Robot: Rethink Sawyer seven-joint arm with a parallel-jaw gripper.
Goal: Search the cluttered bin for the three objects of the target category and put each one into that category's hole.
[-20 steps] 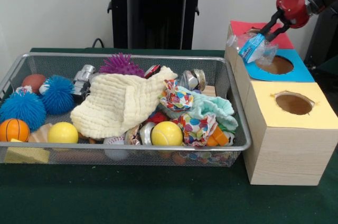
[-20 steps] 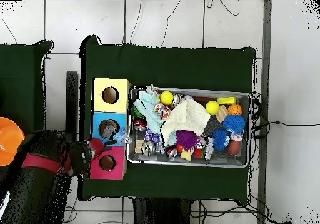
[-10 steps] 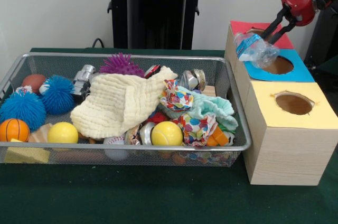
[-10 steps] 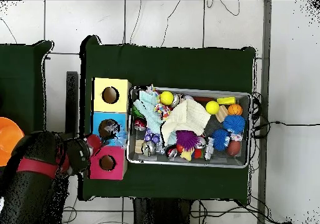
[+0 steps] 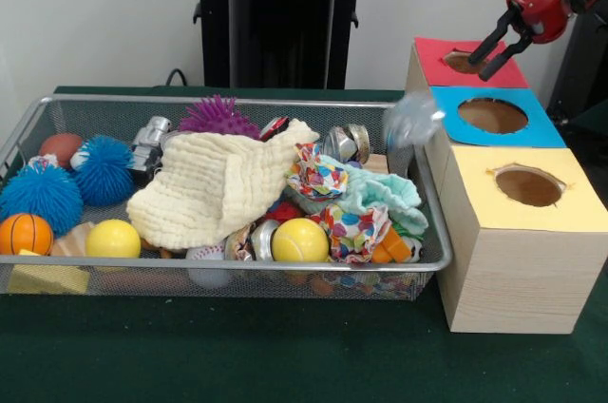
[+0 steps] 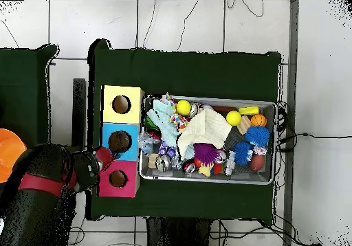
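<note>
A crushed clear plastic bottle (image 5: 410, 120) shows blurred at the right rim of the wire mesh bin (image 5: 190, 101), beside the blue-topped box (image 5: 532, 129). It is free of my gripper. In the overhead view the bottle (image 6: 146, 146) lies at the left end of the bin (image 6: 206, 99). My gripper (image 5: 496, 45) is open and empty, above the red-topped box (image 5: 432, 51). In the overhead view the gripper (image 6: 105, 159) sits between the red and blue boxes. No other bottle shows in the bin's clutter.
Three wooden boxes with round holes stand in a row: red, blue and yellow (image 5: 570, 218). The bin holds a cream cloth (image 5: 218, 184), yellow balls (image 5: 300, 239), spiky blue balls (image 5: 43, 196), crushed silver cans (image 5: 347, 142) and patterned cloths.
My gripper has opened and drawn back above the red box. The bottle has left it, missed the blue hole and dropped towards the bin's right rim.
</note>
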